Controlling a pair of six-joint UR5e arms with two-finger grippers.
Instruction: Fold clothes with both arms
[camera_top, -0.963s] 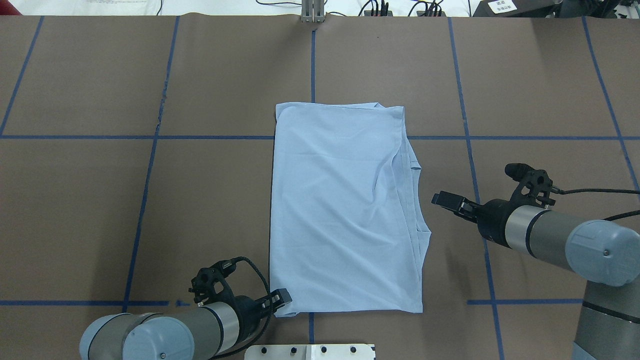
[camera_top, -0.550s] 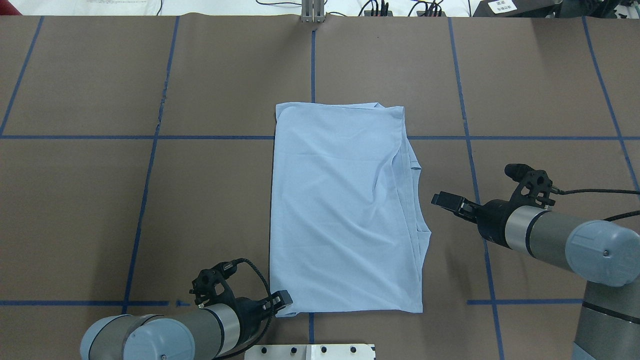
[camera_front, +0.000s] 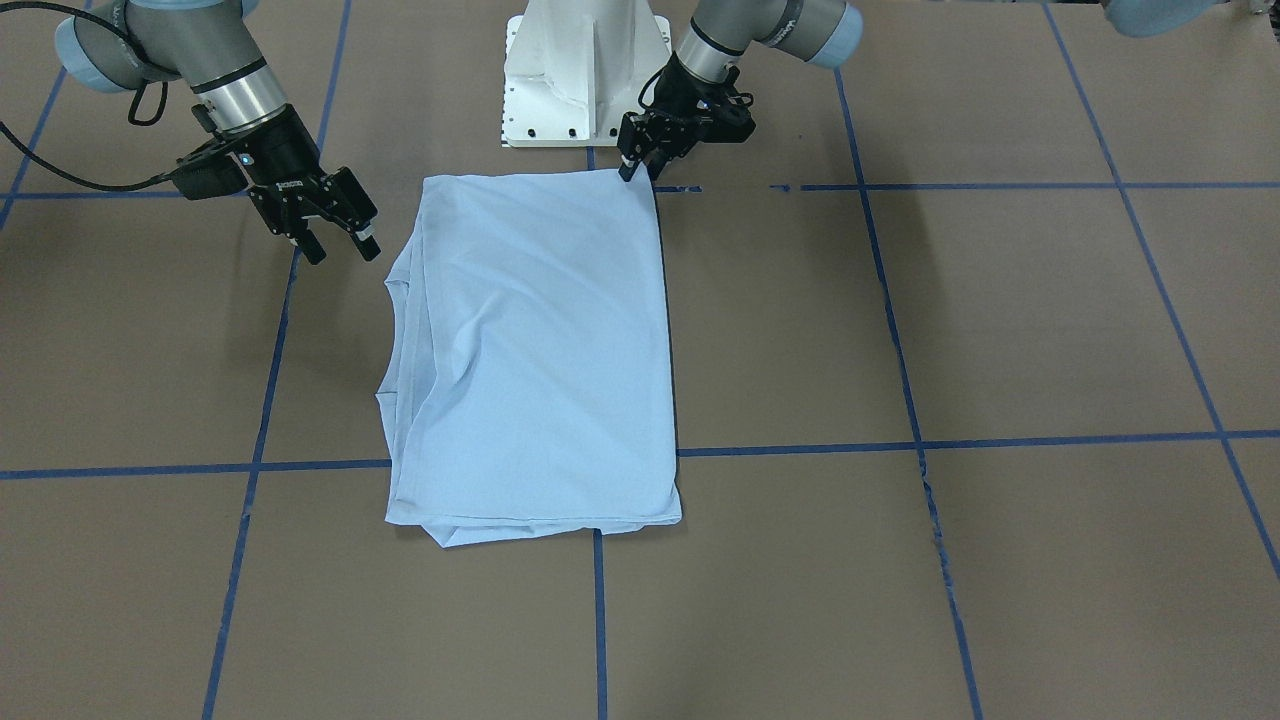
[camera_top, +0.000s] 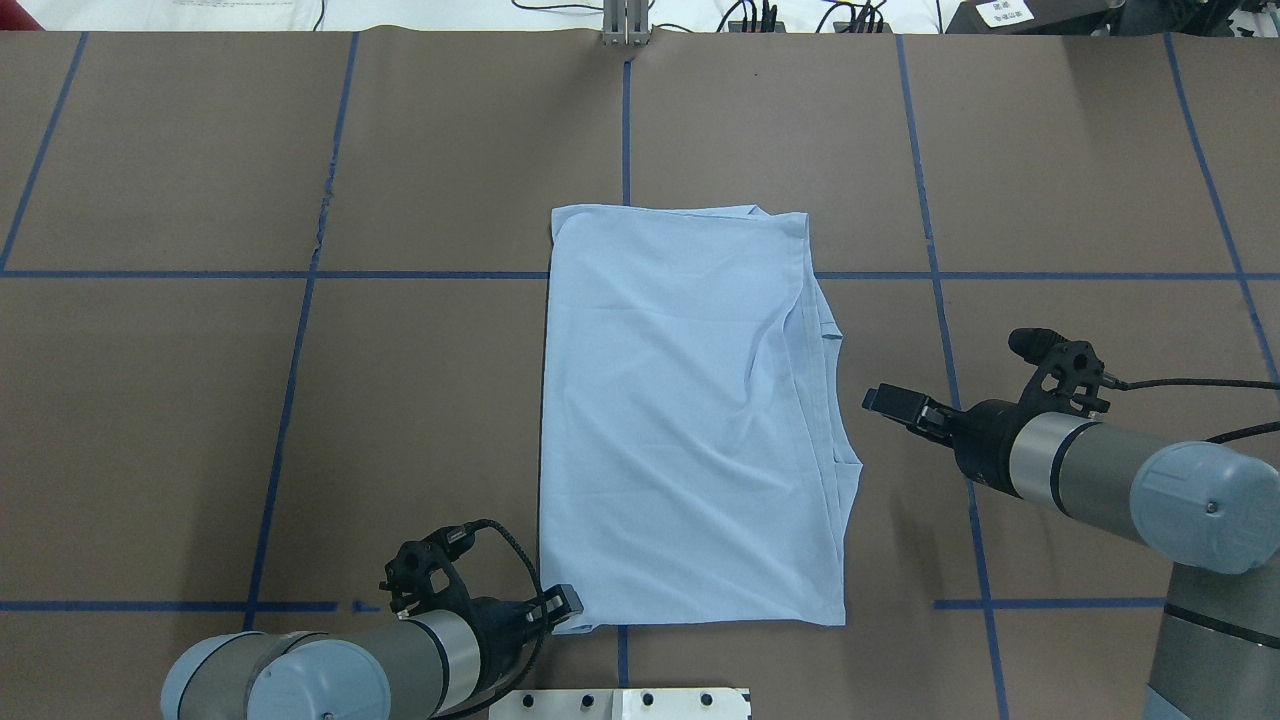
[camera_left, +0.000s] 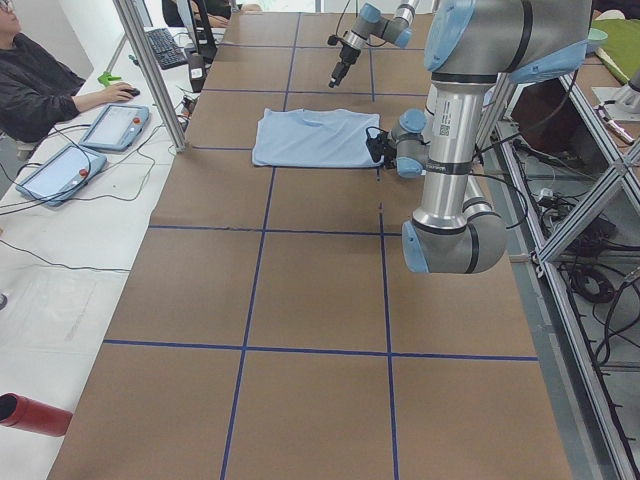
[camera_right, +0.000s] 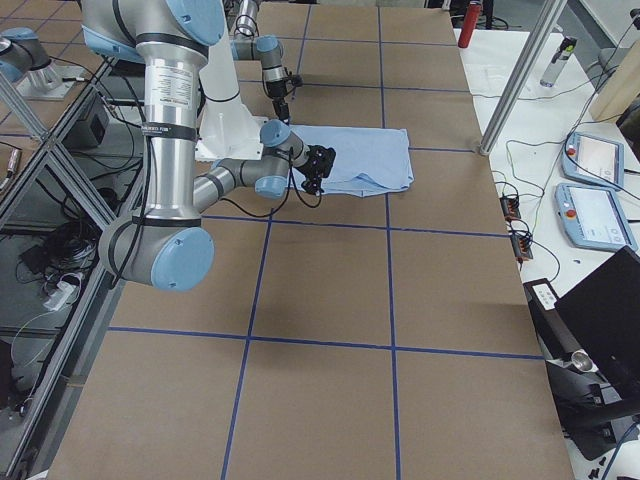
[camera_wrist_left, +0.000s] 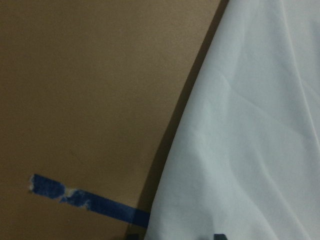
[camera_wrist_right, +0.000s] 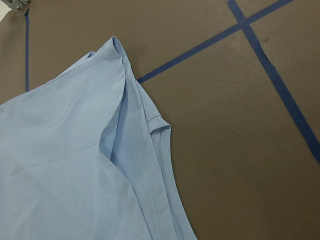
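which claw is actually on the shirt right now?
The left claw: its tips sit on the corner of the T-shirt nearest the base. The right claw hangs open beside the sleeve side, clear of the cloth.

— Any telling the hold of the left gripper on the T-shirt corner?
— None: too small overhead; fingertips cropped at the wrist view's bottom edge, cloth there blurred.
— Lower layers?
— Hidden under the top fold; right arm cut by the overhead view's edge.
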